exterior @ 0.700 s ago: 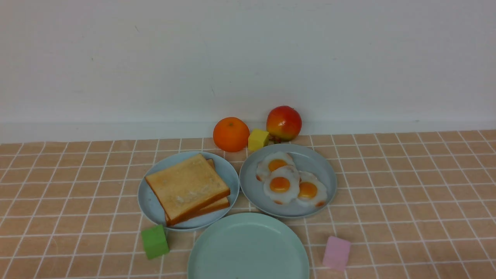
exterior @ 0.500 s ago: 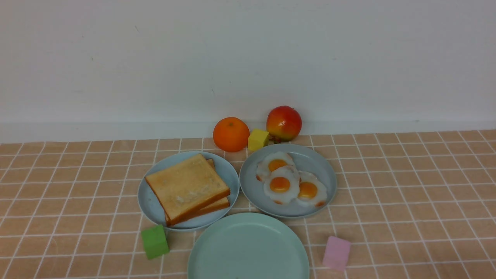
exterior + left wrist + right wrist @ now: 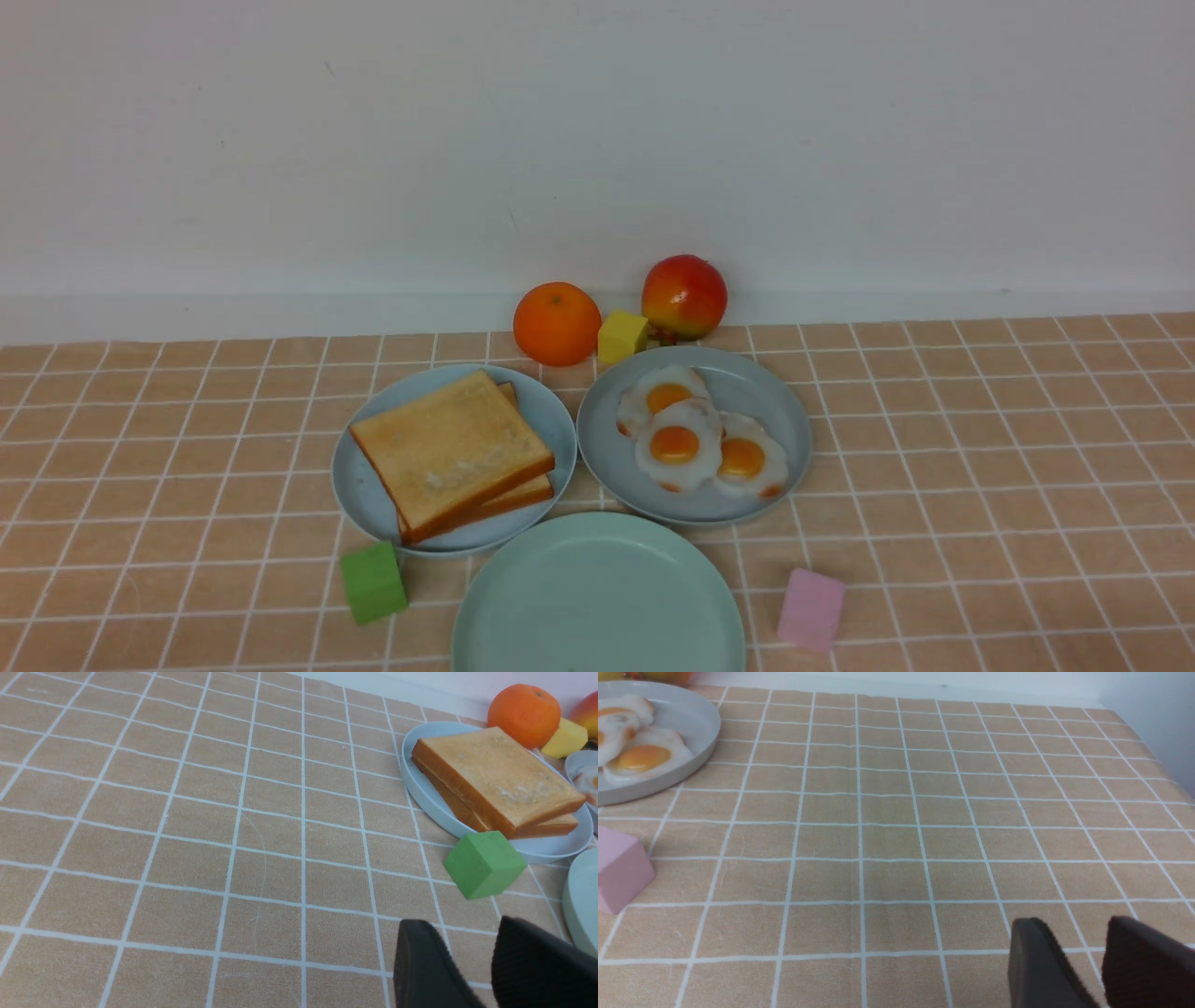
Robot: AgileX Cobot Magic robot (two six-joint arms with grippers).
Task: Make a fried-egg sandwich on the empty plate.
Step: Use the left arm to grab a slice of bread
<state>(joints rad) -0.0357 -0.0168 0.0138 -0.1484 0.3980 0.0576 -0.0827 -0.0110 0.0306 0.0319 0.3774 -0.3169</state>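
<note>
1. The peach checked cloth surface (image 3: 980, 420) carries everything. The round pale mint-green plate (image 3: 597, 597) sits at its near edge, and every place below is given from that plate.
2. The mint-green plate is bare, so in this judgement the sandwich is not yet begun.
3. The round light-blue plate (image 3: 546, 420) lies just beyond it to the left. It holds the two square golden-brown toast slices (image 3: 448, 448), stacked and slightly askew.
4. The round grey-blue plate (image 3: 775, 401) lies just beyond it to the right. It holds three flat toy fried eggs (image 3: 674, 446) with white edges and orange yolks, overlapping one another.
5. Left to do: one toast slice onto the mint-green plate, one egg on that, then the second slice on top.
6. Farther beyond the mint-green plate, by the wall, stand a red-yellow toy apple (image 3: 683, 296), a toy orange (image 3: 557, 322) and a small yellow foam cube (image 3: 622, 336).
7. A green foam cube (image 3: 373, 582) rests near the plate's left side, and a pink foam cube (image 3: 810, 609) near its right.
8. The left jaws hover low to the plate's left, partly spread with a clear gap and holding nothing.
9. The right jaws hover well off to its right, past the pink cube, likewise parted and holding nothing.
</note>
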